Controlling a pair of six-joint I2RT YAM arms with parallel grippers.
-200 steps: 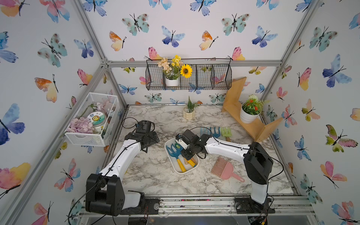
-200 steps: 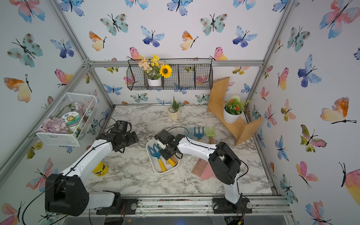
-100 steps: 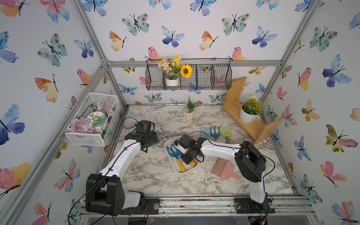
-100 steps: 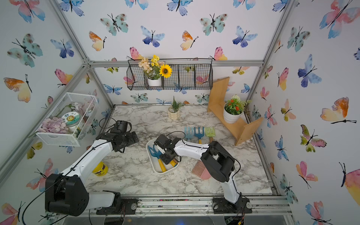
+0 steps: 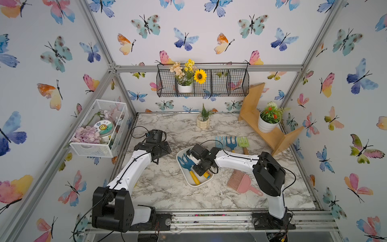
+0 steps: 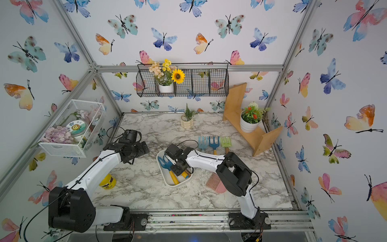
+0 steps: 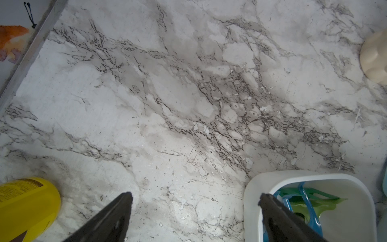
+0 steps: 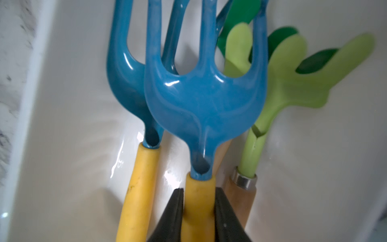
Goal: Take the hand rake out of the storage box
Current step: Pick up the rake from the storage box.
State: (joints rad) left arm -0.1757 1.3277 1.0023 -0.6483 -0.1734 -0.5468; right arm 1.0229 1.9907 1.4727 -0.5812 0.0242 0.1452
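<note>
The right gripper (image 8: 199, 191) is clamping the yellow handle of the blue hand rake (image 8: 203, 100), which is lying inside the storage box (image 5: 191, 184). The left gripper (image 7: 195, 198) is hovering, jaws spread wide. Print on the yellow can (image 7: 25, 205) is showing too blurred to read.

The blue hand rake with the yellow handle (image 8: 204, 100) is gleaming glossy at its head, its handle looking matt and slightly scuffed, and the white oblong plastic storage box (image 8: 69, 109) is shining smooth and reflective. The light green hand rake (image 8: 293, 88) is showing a duller finish, a bright metal ferrule (image 8: 243, 180) and a pale bare-wood handle, while the marble-patterned tabletop (image 7: 146, 100) is looking smooth but finely scratched.
</note>
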